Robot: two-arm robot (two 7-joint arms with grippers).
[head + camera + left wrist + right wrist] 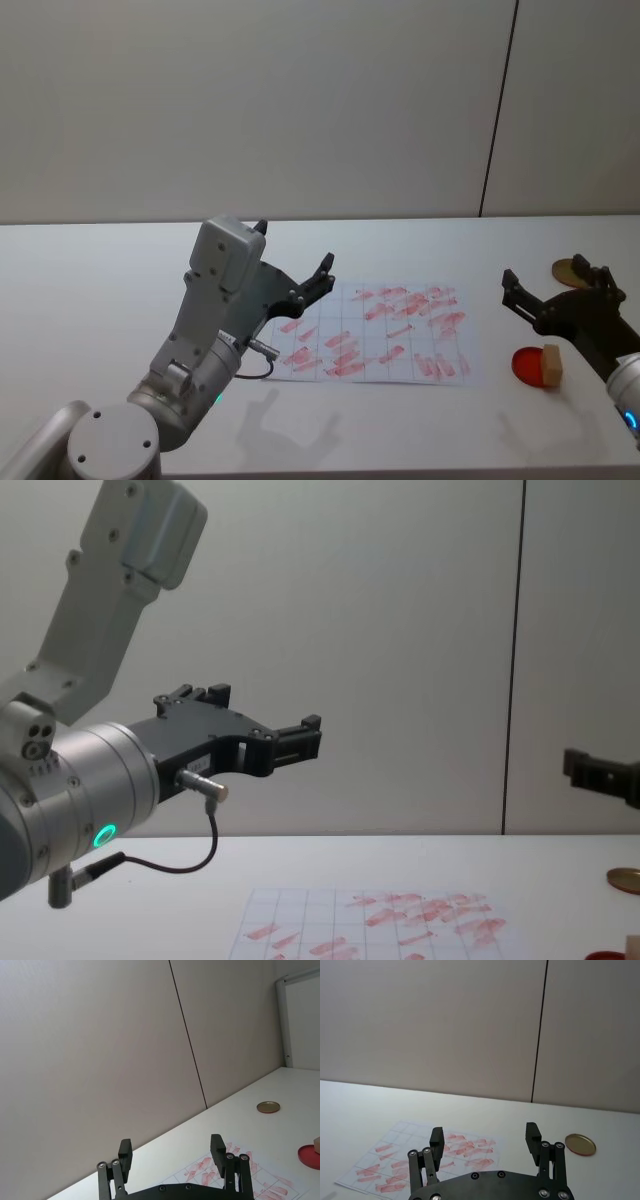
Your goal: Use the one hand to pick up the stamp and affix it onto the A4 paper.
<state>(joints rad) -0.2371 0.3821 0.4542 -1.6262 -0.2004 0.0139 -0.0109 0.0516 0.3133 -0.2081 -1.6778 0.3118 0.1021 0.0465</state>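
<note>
Rightward, stamp (551, 366) against red pad (525, 364), gold disc (566, 269).

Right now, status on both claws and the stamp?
Right claw open, empty, raised near the stamp. Stamp on red ink pad, right of paper. Left claw open, raised by paper's left edge. Nothing blocking the stamp.
</note>
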